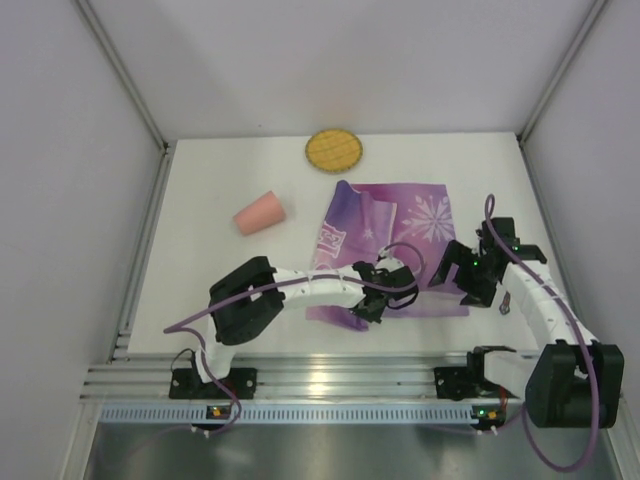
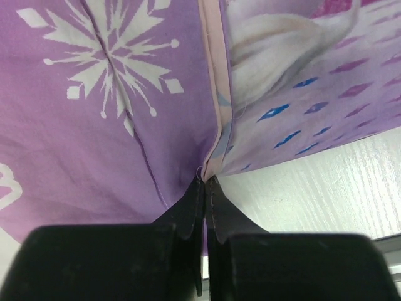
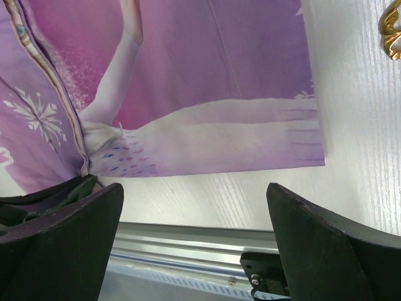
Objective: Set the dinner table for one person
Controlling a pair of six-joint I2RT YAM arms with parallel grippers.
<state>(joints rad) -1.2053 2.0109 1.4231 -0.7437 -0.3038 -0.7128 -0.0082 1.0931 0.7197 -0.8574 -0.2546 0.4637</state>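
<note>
The cloth's (image 2: 119, 132) pinched edge is hidden between the left fingers (image 2: 188, 216). Far beyond the right fingers (image 3: 326, 244), a gold thing (image 3: 393, 32) is cut off.

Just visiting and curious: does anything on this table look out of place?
Yes. The purple placemat is folded over on itself, its edge pinched in the left gripper. The pink cup lies on its side to its left.

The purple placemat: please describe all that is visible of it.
The placemat is purple cloth printed with white snowflakes and a figure in a pale dress. It lies on the table, its left part folded over. The left gripper is shut on a fold; the right gripper hangs open above its near edge.
</note>
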